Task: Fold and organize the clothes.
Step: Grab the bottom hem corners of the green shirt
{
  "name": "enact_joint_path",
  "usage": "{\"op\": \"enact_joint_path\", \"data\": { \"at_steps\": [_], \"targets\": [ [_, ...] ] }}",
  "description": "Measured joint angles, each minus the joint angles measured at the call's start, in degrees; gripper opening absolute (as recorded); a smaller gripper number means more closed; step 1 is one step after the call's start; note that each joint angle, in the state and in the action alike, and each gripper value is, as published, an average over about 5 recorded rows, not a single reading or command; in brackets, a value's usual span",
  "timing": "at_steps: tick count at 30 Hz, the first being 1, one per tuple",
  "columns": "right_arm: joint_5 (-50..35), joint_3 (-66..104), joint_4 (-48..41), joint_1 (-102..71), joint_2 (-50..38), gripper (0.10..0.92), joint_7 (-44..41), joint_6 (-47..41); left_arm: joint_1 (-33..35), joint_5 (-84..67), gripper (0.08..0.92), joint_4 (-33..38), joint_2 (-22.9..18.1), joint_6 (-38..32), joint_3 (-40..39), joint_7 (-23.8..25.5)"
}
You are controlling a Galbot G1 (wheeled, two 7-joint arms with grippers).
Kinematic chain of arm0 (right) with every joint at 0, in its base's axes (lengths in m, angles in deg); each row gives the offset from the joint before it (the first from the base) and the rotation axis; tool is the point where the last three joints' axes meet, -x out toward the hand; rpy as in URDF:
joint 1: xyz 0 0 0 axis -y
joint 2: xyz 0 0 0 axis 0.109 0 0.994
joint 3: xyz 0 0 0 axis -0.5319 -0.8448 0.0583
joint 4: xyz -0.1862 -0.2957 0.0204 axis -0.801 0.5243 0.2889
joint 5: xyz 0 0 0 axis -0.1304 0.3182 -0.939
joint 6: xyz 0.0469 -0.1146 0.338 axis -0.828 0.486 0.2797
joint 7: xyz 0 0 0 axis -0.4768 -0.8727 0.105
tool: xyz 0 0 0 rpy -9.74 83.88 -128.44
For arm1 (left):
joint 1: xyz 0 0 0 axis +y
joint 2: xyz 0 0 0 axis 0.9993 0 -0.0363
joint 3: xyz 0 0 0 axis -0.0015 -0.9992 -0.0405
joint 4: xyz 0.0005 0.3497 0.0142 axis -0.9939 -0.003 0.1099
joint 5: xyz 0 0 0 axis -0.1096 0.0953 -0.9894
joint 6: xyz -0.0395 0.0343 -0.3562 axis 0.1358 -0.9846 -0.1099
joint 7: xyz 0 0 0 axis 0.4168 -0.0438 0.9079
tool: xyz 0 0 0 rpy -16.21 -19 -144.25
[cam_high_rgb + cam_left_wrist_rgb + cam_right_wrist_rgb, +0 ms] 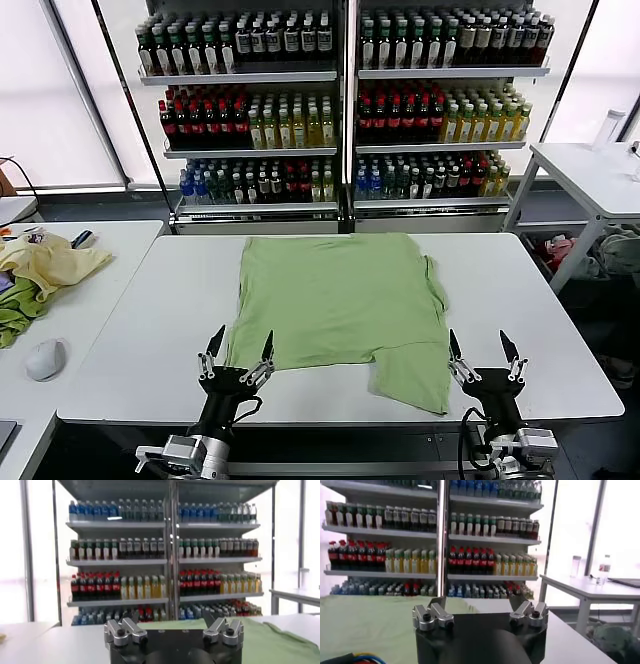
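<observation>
The light green shirt [335, 300] lies spread flat on the white table [150, 340], with one part folded over at its near right corner [415, 375]. No collar, buttons or print show. My left gripper [240, 348] is open at the table's near edge, just off the shirt's near left corner. My right gripper [485, 347] is open at the near edge, just right of the folded corner. The shirt also shows in the left wrist view [280, 640] and the right wrist view [365, 625], beyond each gripper's open fingers.
A side table on the left holds a pale yellow garment [50, 265], a darker green cloth [18, 312] and a grey mouse [45, 358]. Shelves of bottles [340, 100] stand behind. Another white table [590, 175] stands at the right.
</observation>
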Motion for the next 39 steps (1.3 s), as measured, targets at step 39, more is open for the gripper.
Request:
{"op": "enact_joint_path", "data": {
  "at_steps": [39],
  "targets": [
    [-3.7, -11.0, -10.4, 3.7, 2.4, 0.691, 3.4, -12.1, -13.6, -11.4, 0.79, -14.6, 6.3, 21.5, -1.3, -9.1]
  ]
}}
